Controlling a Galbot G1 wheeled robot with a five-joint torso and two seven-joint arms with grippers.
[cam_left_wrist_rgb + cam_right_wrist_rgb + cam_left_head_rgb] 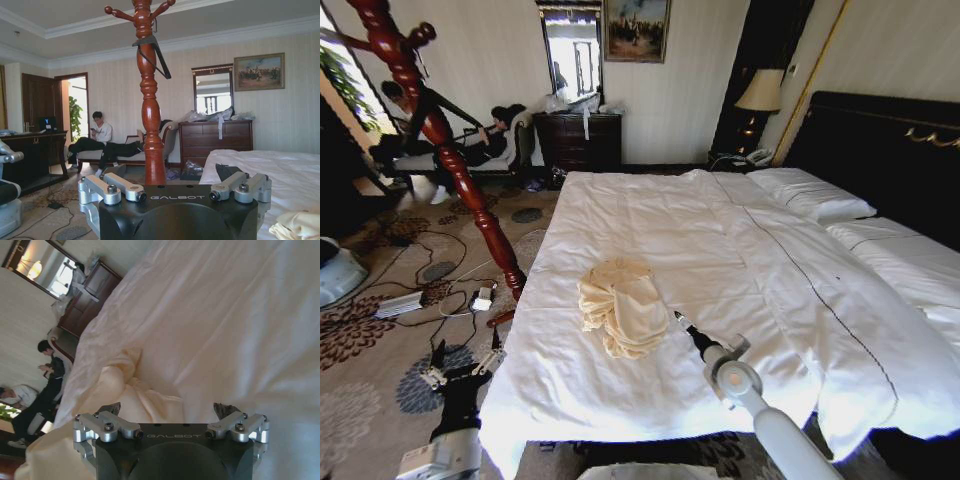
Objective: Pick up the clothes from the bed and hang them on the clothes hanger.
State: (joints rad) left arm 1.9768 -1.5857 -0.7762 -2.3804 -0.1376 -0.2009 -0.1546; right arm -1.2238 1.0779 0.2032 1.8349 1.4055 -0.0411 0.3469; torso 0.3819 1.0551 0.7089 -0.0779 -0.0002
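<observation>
Right gripper (pixel 682 322) of mine, farther from the head lens than my left, hovers low over the bed (pixel 740 260) with jaws spread wide and nothing between them, its tips just beside the clothes (pixel 622 305). That cream garment lies bunched in a loose heap on the white duvet, near the bed's foot edge, well apart from the pillows (pixel 812 192). My left gripper (pixel 460 372) hangs off the bed's side above the patterned carpet (pixel 360 400), its fingers also open and empty. My worry: thin fabric piled this way could give me only one fold, so the rest may drag or slip, or I could pinch duvet along with it. Beside the bed a red wooden coat stand (pixel 148 90) carries the clothes hanger (pixel 151 54) high up; a trailing sleeve could snag there. Cables (pixel 440 290) cross the carpet beyond the bed's side.
</observation>
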